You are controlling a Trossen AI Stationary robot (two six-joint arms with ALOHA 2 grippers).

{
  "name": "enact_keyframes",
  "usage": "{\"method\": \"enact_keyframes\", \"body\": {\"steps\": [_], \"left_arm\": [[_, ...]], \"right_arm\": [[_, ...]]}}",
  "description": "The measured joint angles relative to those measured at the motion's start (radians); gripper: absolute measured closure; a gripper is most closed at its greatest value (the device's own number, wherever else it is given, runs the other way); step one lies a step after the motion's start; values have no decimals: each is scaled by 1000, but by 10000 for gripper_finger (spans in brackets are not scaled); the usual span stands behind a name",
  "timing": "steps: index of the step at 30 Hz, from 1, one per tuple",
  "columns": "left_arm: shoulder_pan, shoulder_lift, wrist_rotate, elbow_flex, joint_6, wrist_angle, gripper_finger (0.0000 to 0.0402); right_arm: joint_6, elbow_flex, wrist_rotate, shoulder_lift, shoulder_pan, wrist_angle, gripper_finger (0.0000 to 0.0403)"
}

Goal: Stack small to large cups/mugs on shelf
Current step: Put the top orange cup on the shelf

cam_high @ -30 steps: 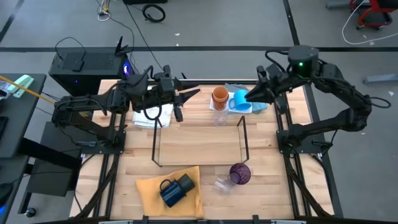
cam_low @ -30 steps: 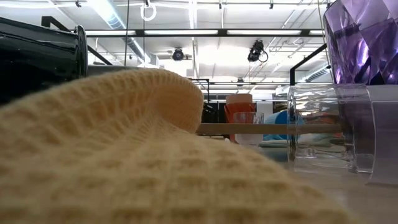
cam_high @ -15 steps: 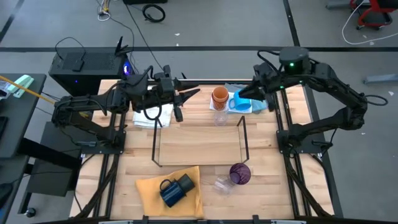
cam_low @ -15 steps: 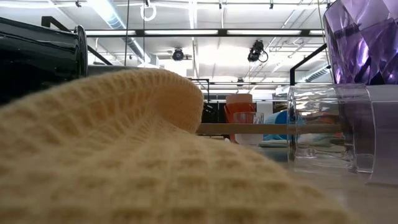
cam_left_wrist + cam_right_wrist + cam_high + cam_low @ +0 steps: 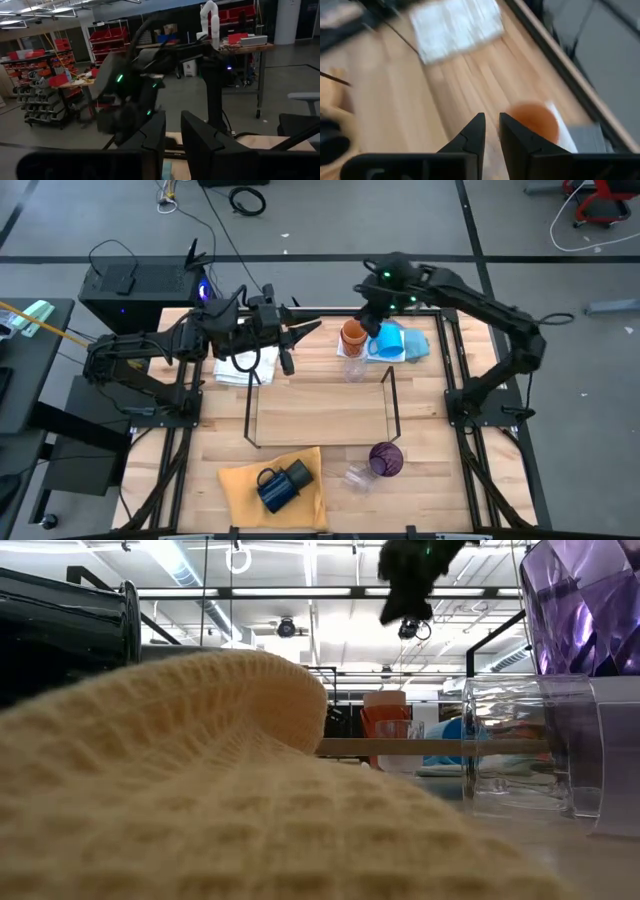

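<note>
Three cloths (image 5: pixel 272 480), one shelf (image 5: pixel 320 415), two arms (image 5: pixel 150 350).
</note>
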State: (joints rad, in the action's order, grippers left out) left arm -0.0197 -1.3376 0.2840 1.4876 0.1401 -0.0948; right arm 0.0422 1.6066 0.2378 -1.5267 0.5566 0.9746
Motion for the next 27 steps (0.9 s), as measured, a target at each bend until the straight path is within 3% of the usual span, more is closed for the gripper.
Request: {"method": "enact_keyframes", "body": {"steps": [8,21,27], "left_arm": [[2,0,0,0,-25,-17,334],[2,0,0,0,-25,-26,337],[2,0,0,0,-25,-58,338]], "right_arm": [[-20,0,0,-98,87,119,328],[90,0,-1,-196,155,30,168],[122,0,-14,-248,155,30,136]]}}
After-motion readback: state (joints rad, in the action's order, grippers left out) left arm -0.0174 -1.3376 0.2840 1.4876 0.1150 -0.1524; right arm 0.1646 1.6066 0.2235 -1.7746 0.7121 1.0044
